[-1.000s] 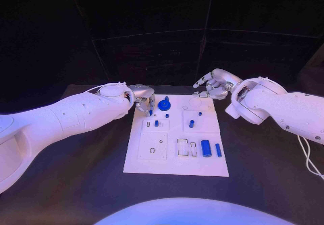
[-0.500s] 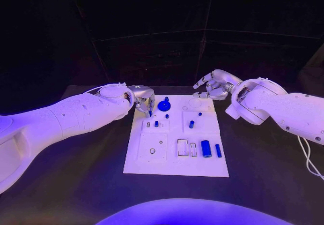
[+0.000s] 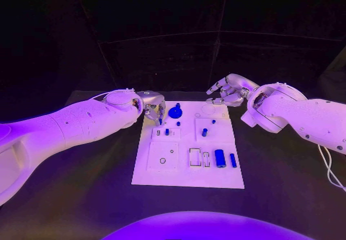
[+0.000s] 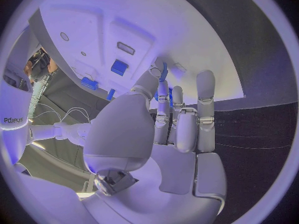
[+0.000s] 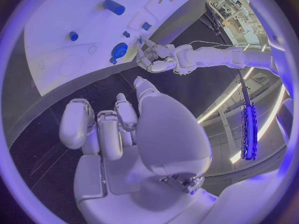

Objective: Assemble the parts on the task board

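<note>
Where fingers (image 4: 163, 102) close, part (image 4: 164, 74) half-hidden.

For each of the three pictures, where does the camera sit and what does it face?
Head view: on the robot's head, looking down on the task board; both arms enter.
Left wrist view: behind the left hand, facing the board's blue parts.
Right wrist view: behind the right hand, facing the board.
Shared: the right wrist and head views both show the left hand at the board's edge.

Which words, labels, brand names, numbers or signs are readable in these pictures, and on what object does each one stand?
"sharpa", as far as it reads: dark print on a white curved surface at the edge of the left wrist view; the letters are small and uncertain.
Task board: no readable text, only outlines.
Left hand and right hand: no readable marks.
</note>
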